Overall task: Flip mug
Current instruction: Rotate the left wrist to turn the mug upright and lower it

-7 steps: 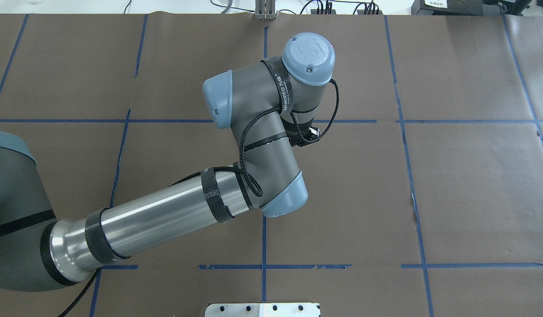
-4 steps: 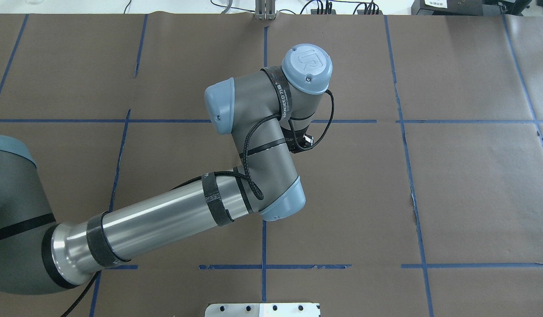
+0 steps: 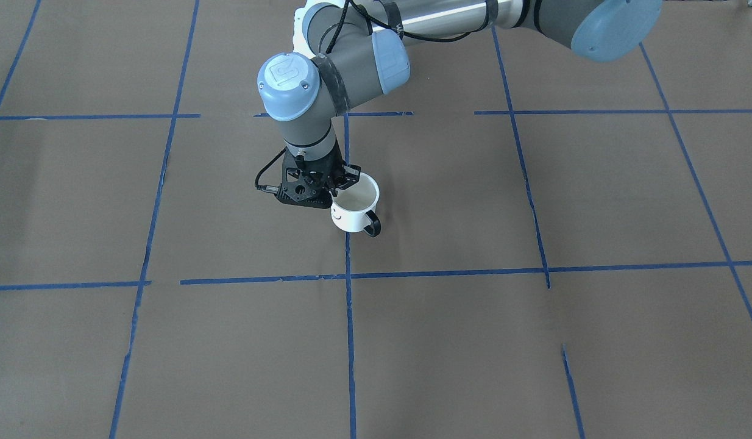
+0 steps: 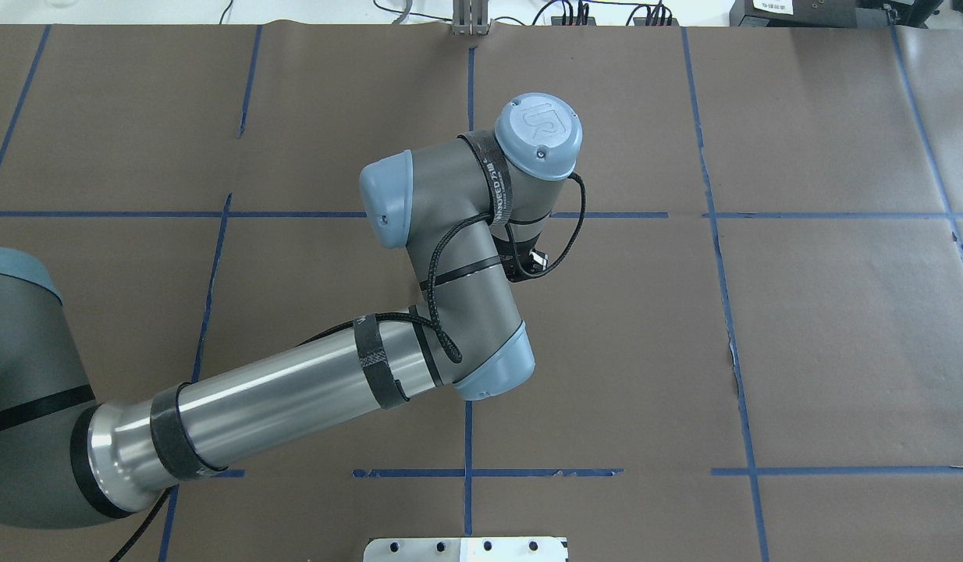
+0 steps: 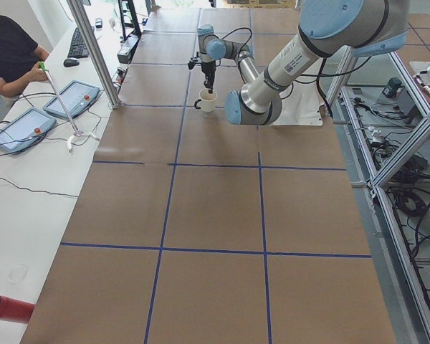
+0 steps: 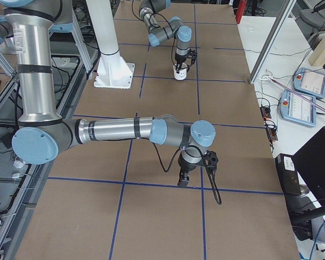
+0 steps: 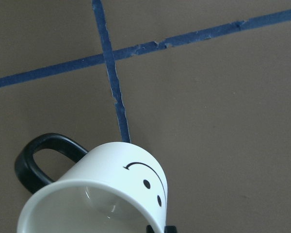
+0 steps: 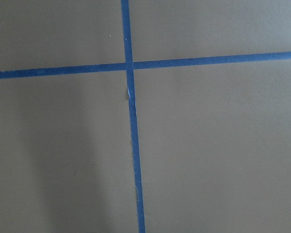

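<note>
Brown paper (image 3: 534, 341), ruled into squares by blue tape (image 3: 449, 272), makes up the whole working surface. Just on the robot's side of one tape cross (image 3: 349, 276), on the line running back from it, is the mug (image 3: 353, 213). It is white and mouth up, with its black handle (image 3: 372, 227) turned roughly toward the cross and a smiley face (image 7: 148, 182) on its side wall. Whether its base rests on the paper or hangs just above it, I cannot tell. At the part of the rim farther from the cross, the left gripper (image 3: 339, 188) points down with its fingers closed on the rim. Beyond it the left arm (image 4: 294, 398) stretches back to the robot, and from overhead its wrist hides the mug. Well away from the cross, the right gripper (image 6: 182, 180) hangs low over the paper by another tape crossing. Its fingers show too small to tell whether they are spread or closed.
</note>
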Motion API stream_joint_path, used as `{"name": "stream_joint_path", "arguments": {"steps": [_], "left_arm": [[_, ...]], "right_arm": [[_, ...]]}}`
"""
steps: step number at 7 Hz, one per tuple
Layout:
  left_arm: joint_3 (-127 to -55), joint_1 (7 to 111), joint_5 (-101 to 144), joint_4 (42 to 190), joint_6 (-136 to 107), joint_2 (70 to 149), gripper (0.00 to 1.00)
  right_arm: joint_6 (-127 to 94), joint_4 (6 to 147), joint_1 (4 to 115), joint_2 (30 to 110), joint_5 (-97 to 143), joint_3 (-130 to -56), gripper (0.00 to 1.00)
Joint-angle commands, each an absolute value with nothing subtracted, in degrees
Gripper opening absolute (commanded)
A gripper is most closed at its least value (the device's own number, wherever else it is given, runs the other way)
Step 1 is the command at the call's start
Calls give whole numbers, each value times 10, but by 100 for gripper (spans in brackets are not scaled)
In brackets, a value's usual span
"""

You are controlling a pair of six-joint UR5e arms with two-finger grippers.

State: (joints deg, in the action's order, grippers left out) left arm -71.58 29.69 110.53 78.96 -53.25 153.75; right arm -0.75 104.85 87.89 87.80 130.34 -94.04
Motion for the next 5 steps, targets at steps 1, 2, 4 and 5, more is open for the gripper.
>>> {"name": "stream_joint_path", "arguments": {"steps": [1,2,4,5], "left_arm": [[-729,297,1107,789,-531,1533,100],[-753,297,1107,788,-531,1521,100],[-817,301,1108,757,-531,1505,100],[-861,316,1107,735,-531,1498,100]], "right_arm": [[-8,1049,879,878,1303,-940,100],[-8,1049,879,878,1303,-940,100],[-8,1049,879,878,1303,-940,100],[-8,1049,879,878,1303,-940,100]]}}
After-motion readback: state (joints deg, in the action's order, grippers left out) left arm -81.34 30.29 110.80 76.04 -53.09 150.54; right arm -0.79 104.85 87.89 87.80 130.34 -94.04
